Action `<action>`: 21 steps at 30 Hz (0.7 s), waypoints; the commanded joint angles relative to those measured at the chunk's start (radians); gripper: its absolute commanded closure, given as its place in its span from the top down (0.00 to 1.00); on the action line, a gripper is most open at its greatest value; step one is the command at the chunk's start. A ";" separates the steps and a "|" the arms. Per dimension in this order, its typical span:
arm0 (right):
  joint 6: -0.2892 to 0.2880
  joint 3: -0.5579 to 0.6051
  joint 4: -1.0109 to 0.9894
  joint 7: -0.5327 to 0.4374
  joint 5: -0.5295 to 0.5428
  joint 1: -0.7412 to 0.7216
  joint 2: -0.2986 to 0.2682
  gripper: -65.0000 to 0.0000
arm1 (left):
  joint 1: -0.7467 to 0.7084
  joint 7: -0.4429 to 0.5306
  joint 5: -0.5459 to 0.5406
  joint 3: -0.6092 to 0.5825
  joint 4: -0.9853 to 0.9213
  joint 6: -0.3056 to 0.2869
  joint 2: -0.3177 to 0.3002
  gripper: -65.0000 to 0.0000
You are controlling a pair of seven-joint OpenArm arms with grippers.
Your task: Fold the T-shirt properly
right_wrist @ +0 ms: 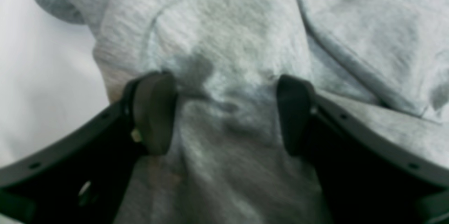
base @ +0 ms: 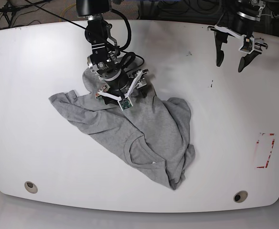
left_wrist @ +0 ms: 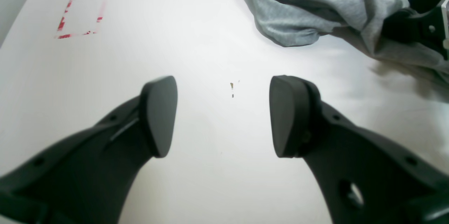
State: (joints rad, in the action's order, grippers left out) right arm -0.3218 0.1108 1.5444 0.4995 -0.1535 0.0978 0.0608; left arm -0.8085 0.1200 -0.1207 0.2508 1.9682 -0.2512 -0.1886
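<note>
**Right gripper down on crumpled T-shirt, left gripper waits above bare table**

The T-shirt (base: 144,131) lies crumpled on the white table (base: 34,52), a little toward the front edge and left of centre in the base view. It is not spread flat: one part trails out toward the left edge, the ribbed neckline (base: 139,152) faces up near the middle of the heap, and a bunched fold runs down toward the front edge. No lettering shows on the side that is up.

The right gripper (right_wrist: 224,112) sits low on the rear part of the shirt, the part nearest the back edge. In the right wrist view its fingers (right_wrist: 154,112) stand apart, with grey cloth puckered into a small ridge between them. The pads are spread wider than that ridge, so no clamped grip is seen; whether the pads press the cloth cannot be told, as the view is blurred.

The left gripper (left_wrist: 224,115) is near the back right corner of the table, well apart from the shirt. Its fingers are spread with only bare tabletop between them, and nothing is held. A few small dark specks (left_wrist: 232,89) mark the surface there.

A red-outlined rectangle (base: 265,150) is marked near the right edge of the table, clear of the cloth. Two round holes (base: 30,186) sit near the front corners.
</note>
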 commanded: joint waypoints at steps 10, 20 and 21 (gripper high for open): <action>0.001 -0.016 0.025 -0.006 -0.005 -0.007 0.001 0.42 | 0.001 0.020 -0.008 0.005 0.017 0.001 -0.003 0.60; 0.003 -0.014 0.083 -0.004 -0.003 0.001 0.001 0.19 | 0.013 0.022 -0.008 0.005 0.015 0.001 -0.003 0.60; 0.002 -0.011 0.105 0.001 -0.002 0.007 0.001 0.14 | 0.019 0.026 -0.006 0.005 0.016 0.001 -0.004 0.60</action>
State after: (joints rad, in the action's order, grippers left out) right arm -0.3210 0.0959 1.5826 0.5087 -0.1577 0.1081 0.0605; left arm -0.7948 0.1169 -0.1207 0.2508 1.9671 -0.2512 -0.1871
